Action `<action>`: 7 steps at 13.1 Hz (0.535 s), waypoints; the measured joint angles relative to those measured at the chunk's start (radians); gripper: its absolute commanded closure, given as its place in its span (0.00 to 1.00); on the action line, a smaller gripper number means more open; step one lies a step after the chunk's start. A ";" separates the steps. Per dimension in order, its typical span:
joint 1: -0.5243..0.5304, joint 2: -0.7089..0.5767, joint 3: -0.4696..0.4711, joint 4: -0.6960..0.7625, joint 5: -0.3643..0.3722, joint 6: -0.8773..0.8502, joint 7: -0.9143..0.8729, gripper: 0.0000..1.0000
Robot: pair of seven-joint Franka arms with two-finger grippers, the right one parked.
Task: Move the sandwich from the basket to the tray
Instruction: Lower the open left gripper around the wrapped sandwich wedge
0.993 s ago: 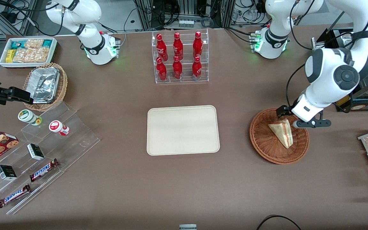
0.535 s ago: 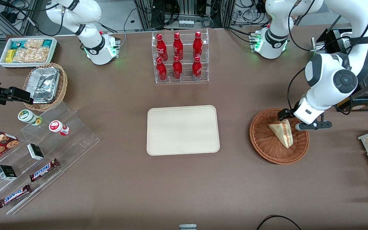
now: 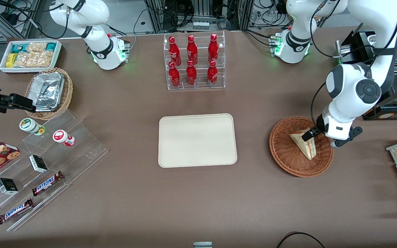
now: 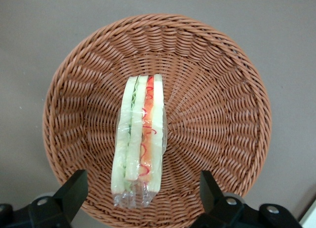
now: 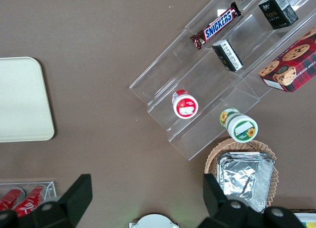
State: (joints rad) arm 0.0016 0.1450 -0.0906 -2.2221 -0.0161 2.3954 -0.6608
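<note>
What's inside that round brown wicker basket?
The basket holds one wrapped sandwich, standing on edge, filling layers showing. The open pincer hovers just above it. The weave beneath the sandwich is covered.

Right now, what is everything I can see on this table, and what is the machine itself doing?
Sandwich: one, pale bread, red-green filling, in the basket.
Basket: one, reddish-brown wicker, toward the working arm's end.
Tray: one, cream, mid-table.
Bottles: six, red, in a clear rack farther from the front camera than the tray.
Snack bin: one, white, toward the parked arm's end.
Foil basket: one, tan wicker, beside the bin.
Snickers bars: two, on clear steps.
Gripper: one, black, open, hovering above the sandwich.
</note>
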 measured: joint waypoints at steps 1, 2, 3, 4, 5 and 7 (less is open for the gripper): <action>-0.001 0.010 0.000 0.000 0.000 0.004 -0.017 0.00; 0.000 0.015 0.000 0.000 0.000 0.004 -0.022 0.00; 0.000 0.018 0.000 0.000 0.000 0.004 -0.022 0.00; 0.000 0.021 0.000 0.000 0.000 0.004 -0.023 0.00; -0.001 0.026 0.000 -0.001 0.000 0.003 -0.023 0.00; -0.001 0.041 0.000 -0.002 0.000 0.003 -0.023 0.00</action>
State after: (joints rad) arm 0.0011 0.1864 -0.0909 -2.2242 -0.0161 2.3988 -0.6835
